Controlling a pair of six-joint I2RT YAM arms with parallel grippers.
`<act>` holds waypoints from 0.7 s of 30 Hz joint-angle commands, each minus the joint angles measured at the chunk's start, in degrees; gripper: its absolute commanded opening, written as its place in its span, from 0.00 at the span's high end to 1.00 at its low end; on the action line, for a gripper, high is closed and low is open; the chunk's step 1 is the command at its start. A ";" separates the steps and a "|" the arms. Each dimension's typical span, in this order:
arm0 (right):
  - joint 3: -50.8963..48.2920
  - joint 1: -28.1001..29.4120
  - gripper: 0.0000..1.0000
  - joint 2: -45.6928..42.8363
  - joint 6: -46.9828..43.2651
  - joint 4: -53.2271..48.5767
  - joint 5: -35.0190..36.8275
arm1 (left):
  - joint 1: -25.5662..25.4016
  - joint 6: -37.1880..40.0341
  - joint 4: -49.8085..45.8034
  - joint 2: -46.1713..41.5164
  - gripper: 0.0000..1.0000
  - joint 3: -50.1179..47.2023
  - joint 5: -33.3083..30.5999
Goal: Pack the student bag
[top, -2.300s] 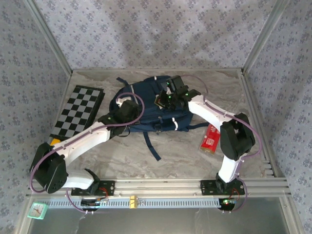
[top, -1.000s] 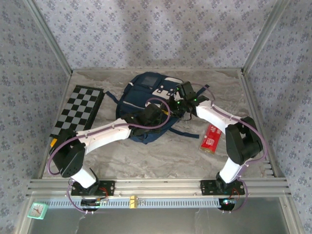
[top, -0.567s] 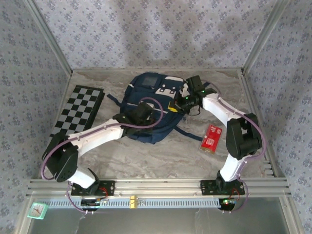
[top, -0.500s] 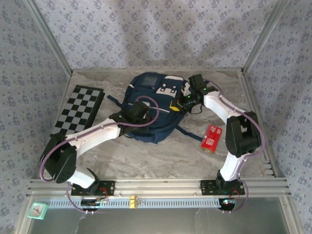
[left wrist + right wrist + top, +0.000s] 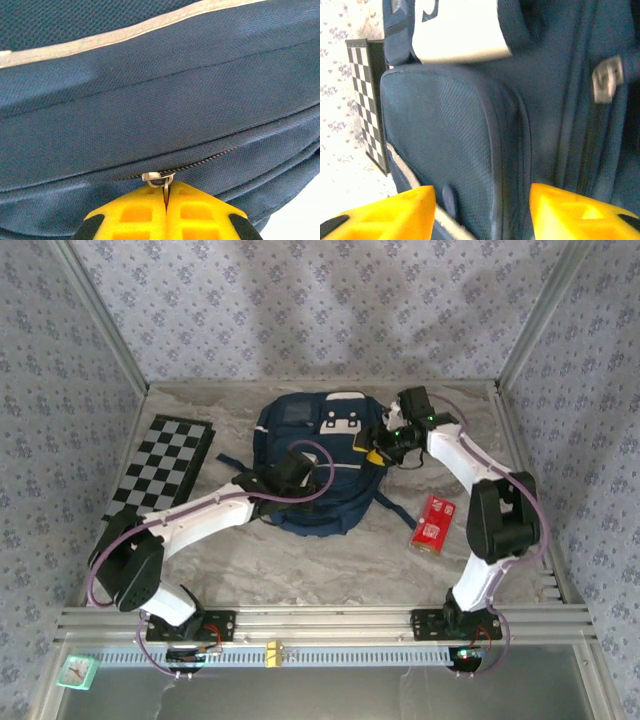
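The student bag (image 5: 322,452) lies at the table's middle, a big navy backpack with white patches. My left gripper (image 5: 286,480) rests on its near left side. In the left wrist view the yellow fingers (image 5: 135,215) are pressed together on the metal zipper pull (image 5: 165,186), just below the slider (image 5: 156,176) on the bag (image 5: 150,100). My right gripper (image 5: 371,447) is at the bag's right edge. Its jaws stand open in the right wrist view (image 5: 482,215), with the bag's front pocket (image 5: 455,135) just ahead of them and nothing held.
A folded chessboard (image 5: 160,468) lies left of the bag, its edge also showing in the right wrist view (image 5: 367,100). A red packet (image 5: 432,523) lies to the bag's right, near the right arm. Patterned walls and metal frame rails enclose the table.
The right gripper has opened and let go of the bag. The bag has turned and shifted slightly toward the front. The left gripper stays shut on the zipper pull.
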 commanded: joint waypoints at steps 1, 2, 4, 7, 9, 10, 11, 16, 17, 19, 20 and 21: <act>-7.48 2.83 0.38 -7.17 7.32 4.65 3.25 | -0.17 0.40 -0.30 0.61 1.00 2.17 0.94; -10.78 4.05 0.36 -8.69 9.75 7.23 3.61 | -0.13 0.63 -0.56 0.77 1.00 2.36 0.88; -13.22 6.34 0.35 -9.74 12.66 10.73 4.49 | -0.13 0.93 -0.60 0.81 1.00 2.62 1.49; -12.66 8.77 0.38 -8.50 13.30 11.79 6.74 | -0.16 0.61 0.00 0.69 1.00 2.56 1.91; -11.85 8.87 0.44 -7.11 12.90 11.33 7.81 | -0.19 0.51 0.60 0.24 1.00 2.11 2.11; -11.53 8.71 0.48 -6.62 12.51 11.12 8.40 | -0.26 0.50 0.88 0.02 1.00 1.89 2.12; -11.19 8.53 0.51 -6.28 11.87 10.67 9.11 | -0.13 0.58 0.77 -0.09 1.00 1.70 2.11; -6.57 6.23 0.79 -4.51 6.48 5.94 10.70 | -0.53 0.50 1.01 -1.18 1.00 0.65 3.30; -6.06 5.70 0.83 -4.25 5.64 5.26 10.66 | -0.76 0.44 1.09 -1.44 1.00 0.63 3.63; -5.11 4.16 0.92 -4.30 3.87 4.62 10.92 | -1.65 0.24 1.16 -1.53 1.00 0.89 4.19; -4.68 3.46 0.95 -4.30 3.24 4.26 10.97 | -2.04 0.20 1.13 -1.42 1.00 1.19 4.50; -4.07 2.64 0.96 -4.28 2.24 3.66 10.69 | -2.69 0.31 1.02 -1.27 1.00 1.54 4.59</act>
